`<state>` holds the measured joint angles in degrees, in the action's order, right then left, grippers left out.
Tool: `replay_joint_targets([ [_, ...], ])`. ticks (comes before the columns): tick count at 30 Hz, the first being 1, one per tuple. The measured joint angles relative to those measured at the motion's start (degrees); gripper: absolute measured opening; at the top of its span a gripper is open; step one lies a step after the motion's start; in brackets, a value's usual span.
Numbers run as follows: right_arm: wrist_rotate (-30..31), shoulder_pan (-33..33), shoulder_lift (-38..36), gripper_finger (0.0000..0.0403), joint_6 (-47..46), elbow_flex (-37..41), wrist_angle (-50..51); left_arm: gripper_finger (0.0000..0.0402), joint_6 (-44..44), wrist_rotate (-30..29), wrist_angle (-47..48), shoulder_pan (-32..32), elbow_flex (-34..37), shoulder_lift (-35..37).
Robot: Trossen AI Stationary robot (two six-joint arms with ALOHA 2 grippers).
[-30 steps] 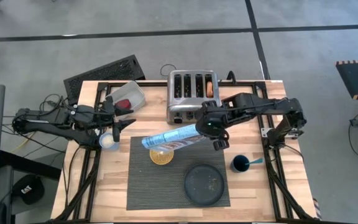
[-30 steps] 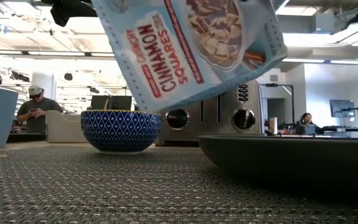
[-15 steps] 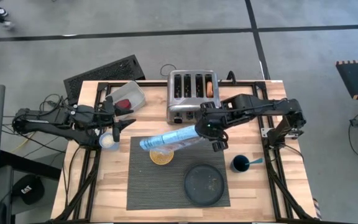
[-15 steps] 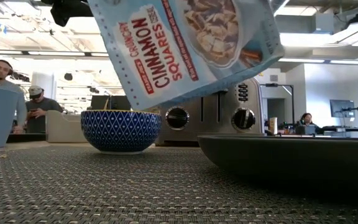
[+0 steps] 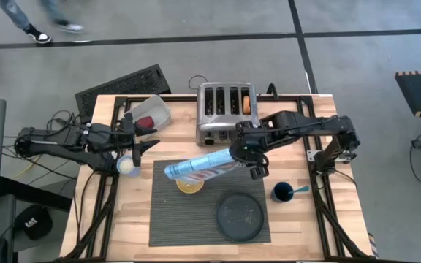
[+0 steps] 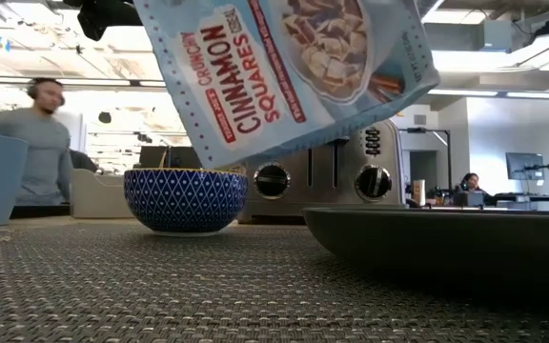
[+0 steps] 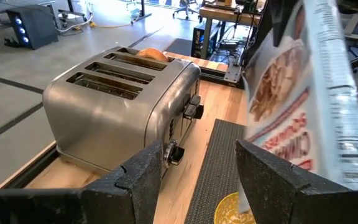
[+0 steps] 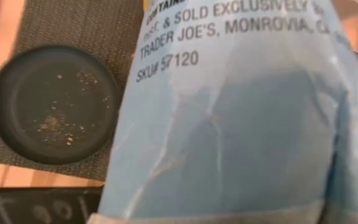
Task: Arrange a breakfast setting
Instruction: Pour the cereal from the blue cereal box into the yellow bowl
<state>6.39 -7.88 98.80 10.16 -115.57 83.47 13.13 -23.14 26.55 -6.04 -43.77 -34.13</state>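
My right gripper (image 5: 243, 152) is shut on a light-blue cereal bag (image 5: 199, 164) and holds it tilted above the bowl (image 5: 190, 185). The bowl is yellow inside and blue-patterned outside (image 6: 184, 200), and stands on the dark ribbed placemat (image 5: 167, 219). The dark plate (image 5: 240, 216) also rests on the mat. A dark blue cup (image 5: 281, 193) with the blue-handled spoon (image 5: 298, 189) in it stands on the wood to the right of the mat. My left gripper (image 7: 197, 180) waits open at the table's left, holding nothing. My right gripper holds the cereal bag by its right-hand end (image 5: 232, 155), coming from above at a steep slant. The bag is lifted clear of the table and slants down to the left, its free end (image 5: 172, 171) over the bowl. The bag fills most of the right wrist view.
The chrome toaster (image 5: 224, 109) stands at the far edge with a bagel (image 5: 248, 104) in its right slot. A clear tub holding a red fruit (image 5: 145, 122) sits far left, with a small pale cup (image 5: 127, 166) below my left gripper. People move about in the room beyond.
The cereal bag's free end has shifted slightly over the bowl, toward the table's near left. Both arms have stayed in place.
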Motion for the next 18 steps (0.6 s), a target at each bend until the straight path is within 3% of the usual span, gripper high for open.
replay_joint_targets([
  [4, 3.1, -0.04, 0.0, 0.0166, -0.04, 0.02, 0.04, 0.0187, 0.0, 0.01, 0.0, 0.01, 0.0, 0.0],
  [7, -1.05, 0.18, 0.0, 0.0166, -0.31, 0.02, 0.13, 0.0187, 0.0, 0.0, 0.0, 0.02, 0.0, 0.0],
  [10, 1.39, -0.13, 0.0, 0.0162, -0.05, 0.02, -0.2, 0.0187, 0.0, 0.02, 0.02, 0.02, 0.0, 0.0],
  [18, 0.79, 0.11, 0.0, 0.0157, -0.68, 0.02, 0.04, 0.0187, -0.02, 0.02, 0.04, 0.01, 0.0, 0.0],
])
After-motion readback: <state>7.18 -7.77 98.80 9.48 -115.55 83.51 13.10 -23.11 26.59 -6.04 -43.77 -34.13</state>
